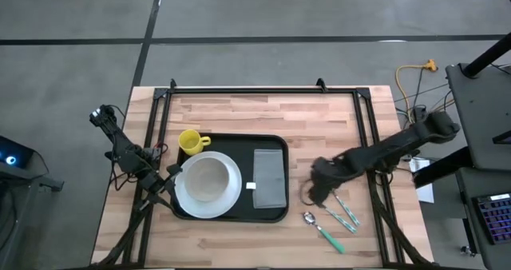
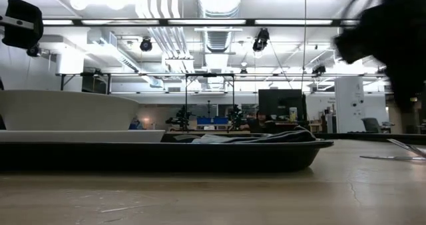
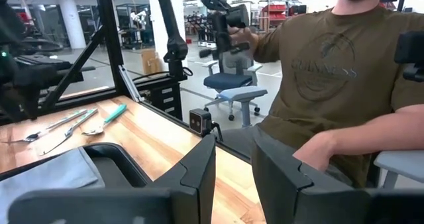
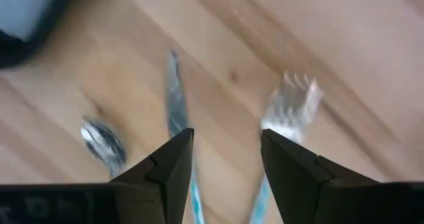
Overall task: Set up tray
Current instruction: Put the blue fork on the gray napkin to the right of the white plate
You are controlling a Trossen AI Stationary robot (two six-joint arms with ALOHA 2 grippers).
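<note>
Three cutlery pieces, a knife [image 4: 175, 98], fork [image 4: 291, 105] and spoon [image 4: 103, 141], still lie on the desk [image 1: 319, 110] at 3 o'clock of the tray [image 1: 275, 214], which sits mid-desk with its long axis 9-to-3 and already holds a plate [image 1: 207, 178], cup [image 1: 190, 140] and napkin [image 1: 270, 177]. The right hand [image 4: 225, 164] hovers released over the cutlery, so the setup looks roughly half done; the left hand [image 3: 232, 177], also released, waits at the tray's 9 o'clock edge.

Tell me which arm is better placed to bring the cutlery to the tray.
The right arm, probably. Its open pincer hovers above the knife and fork, beside the tray. The left pincer waits at the tray's opposite edge.
</note>
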